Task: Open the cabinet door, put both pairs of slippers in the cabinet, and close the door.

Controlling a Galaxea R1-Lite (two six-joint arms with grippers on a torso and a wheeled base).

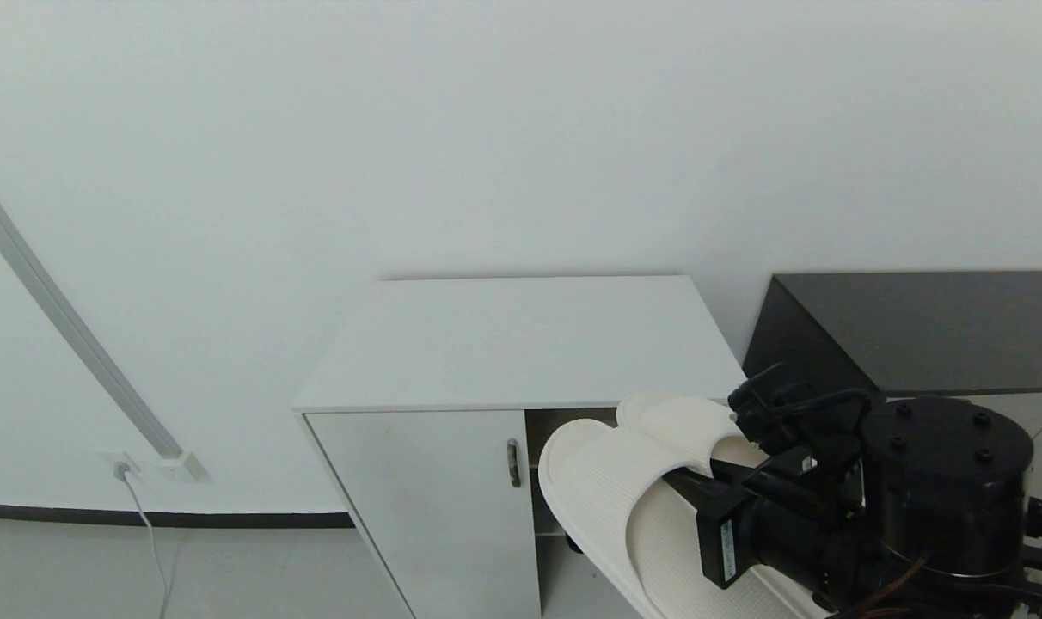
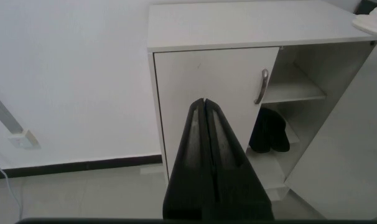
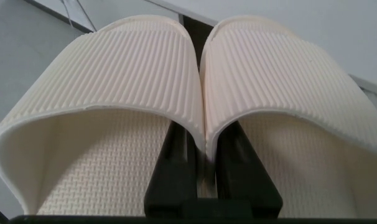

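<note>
Right gripper [image 3: 204,165]: fingers closed on the pair of cream slippers [image 3: 114,74]. One finger sits inside each slipper, and they pinch the two inner side walls together. The slippers lie side by side with ribbed uppers facing up and inner edges touching.

Head view: the slippers are held up off the floor in front of the cabinet's open right half. Their toes overlap the front edge of the white cabinet [image 1: 521,344] top. The soles slant down toward the arm.

Left gripper [image 2: 204,109]: fingers pressed flat together with nothing between them. It is well apart from the cabinet front and points at the left door [image 2: 207,74].

Cabinet: the left door is closed, with a metal handle [image 2: 262,86] at its inner edge. The right door [image 2: 356,143] is swung outward. Inside are a white shelf [image 2: 294,90] and, on the level below it, a pair of black footwear [image 2: 269,130] standing near the centre divider; I cannot tell its type.

Surroundings: a black-topped unit [image 1: 916,327] stands just beside the cabinet on the right. A wall socket [image 1: 124,468] with a cable sits low on the wall to the left, at the foot of a grey conduit [image 1: 57,318].
</note>
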